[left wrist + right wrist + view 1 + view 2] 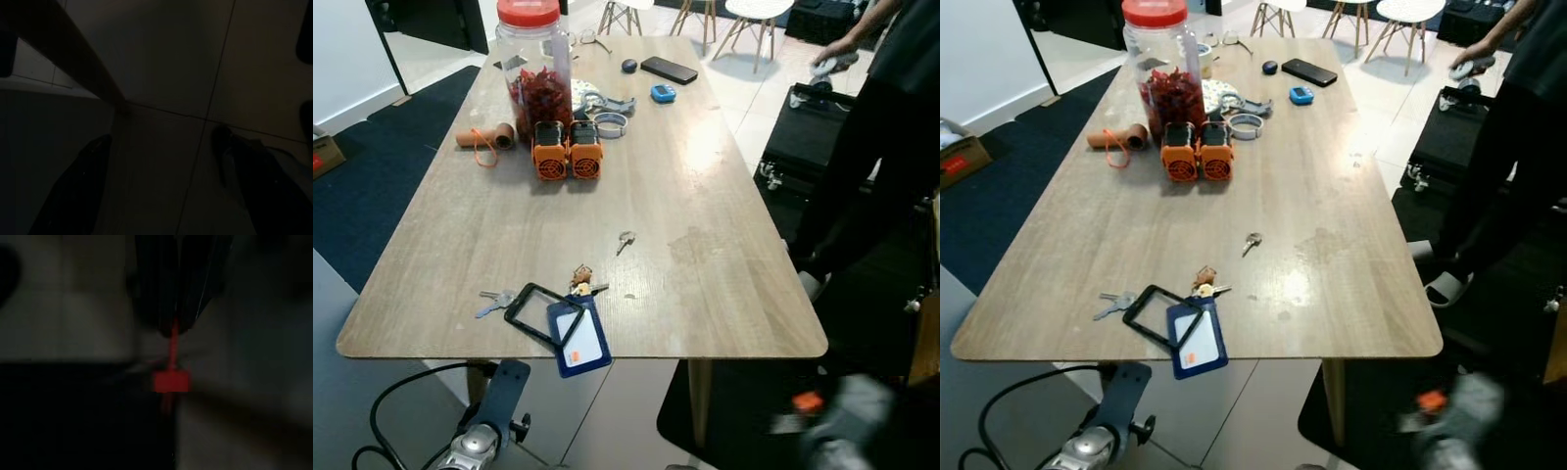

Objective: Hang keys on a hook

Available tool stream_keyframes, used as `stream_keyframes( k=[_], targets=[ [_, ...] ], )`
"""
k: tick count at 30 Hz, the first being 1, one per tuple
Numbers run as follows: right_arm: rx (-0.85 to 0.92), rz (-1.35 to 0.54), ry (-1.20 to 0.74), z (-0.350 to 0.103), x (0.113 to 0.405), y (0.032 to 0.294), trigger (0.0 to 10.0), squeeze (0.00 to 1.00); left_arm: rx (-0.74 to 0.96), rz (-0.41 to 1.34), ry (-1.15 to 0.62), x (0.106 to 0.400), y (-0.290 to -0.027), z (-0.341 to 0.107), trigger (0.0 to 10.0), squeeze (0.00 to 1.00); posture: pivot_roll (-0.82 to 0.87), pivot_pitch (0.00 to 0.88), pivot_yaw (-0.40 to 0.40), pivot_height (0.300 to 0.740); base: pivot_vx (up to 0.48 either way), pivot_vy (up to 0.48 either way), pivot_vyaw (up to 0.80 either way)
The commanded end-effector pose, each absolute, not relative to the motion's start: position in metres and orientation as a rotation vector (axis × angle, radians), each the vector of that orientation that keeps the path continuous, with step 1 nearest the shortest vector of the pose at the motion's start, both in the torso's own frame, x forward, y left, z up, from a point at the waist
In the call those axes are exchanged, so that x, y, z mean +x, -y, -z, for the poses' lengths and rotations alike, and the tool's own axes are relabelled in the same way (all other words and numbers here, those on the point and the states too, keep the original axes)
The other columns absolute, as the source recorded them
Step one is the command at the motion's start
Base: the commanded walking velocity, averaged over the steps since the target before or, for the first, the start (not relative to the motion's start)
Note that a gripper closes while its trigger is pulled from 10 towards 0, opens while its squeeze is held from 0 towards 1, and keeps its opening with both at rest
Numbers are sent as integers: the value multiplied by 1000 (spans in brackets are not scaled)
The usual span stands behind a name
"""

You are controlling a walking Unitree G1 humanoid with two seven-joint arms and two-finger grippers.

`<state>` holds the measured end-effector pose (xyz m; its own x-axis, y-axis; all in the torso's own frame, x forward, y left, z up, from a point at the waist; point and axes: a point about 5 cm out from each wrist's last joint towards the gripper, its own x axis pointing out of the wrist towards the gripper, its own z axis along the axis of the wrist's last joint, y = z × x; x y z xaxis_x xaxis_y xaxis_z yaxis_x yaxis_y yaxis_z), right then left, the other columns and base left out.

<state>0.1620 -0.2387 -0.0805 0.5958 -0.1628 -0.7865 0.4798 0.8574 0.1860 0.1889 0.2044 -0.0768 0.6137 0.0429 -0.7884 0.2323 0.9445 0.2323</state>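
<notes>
Keys (497,300) lie at table's (724,284) near edge, touching black frame (540,313) and blue badge holder (578,338) overhanging it. Wide bare wood beyond. Left gripper (161,161) spread apart below table. Right gripper (173,328) clenched on red tag (171,381).

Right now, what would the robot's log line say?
keys: on table, near edge | left fingers: open, below table | right gripper: shut on red tag
</notes>
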Motion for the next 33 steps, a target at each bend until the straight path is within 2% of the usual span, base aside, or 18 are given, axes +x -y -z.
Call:
stream_keyframes(
  k=[1, 8, 15, 21, 22, 33],
  targets=[
    [391, 379, -856, 80, 162, 241, 0, 0, 343, 123, -930, 183, -204, 80, 10000, 0, 80, 41, -28, 740, 0, 0, 0],
    [406, 323, -905, 90, 155, 215, 0, 0, 318, 103, -939, 183, -207, 80, 10000, 0, 82, 28, -31, 740, 0, 0, 0],
    [438, 310, -870, 90, 156, 209, 0, 0, 220, 83, -907, 187, -209, 77, 10000, 0, 85, 22, -25, 740, 0, 0, 0],
    [529, 401, -788, 86, 160, 214, 118, 0, 169, 39, -863, 197, -212, 71, 10000, 0, 83, 16, -18, 740, 0, 0, 0],
    [520, 397, -780, 86, 161, 213, 10000, 0, 167, 39, -855, 198, -212, 70, 10000, 0, 82, 14, -16, 740, 0, 0, 0],
    [536, 322, -745, 83, 169, 203, 10000, 0, 160, 17, -835, 198, -213, 69, 10000, 0, 82, 11, -11, 740, 0, 0, 0]
  ],
)
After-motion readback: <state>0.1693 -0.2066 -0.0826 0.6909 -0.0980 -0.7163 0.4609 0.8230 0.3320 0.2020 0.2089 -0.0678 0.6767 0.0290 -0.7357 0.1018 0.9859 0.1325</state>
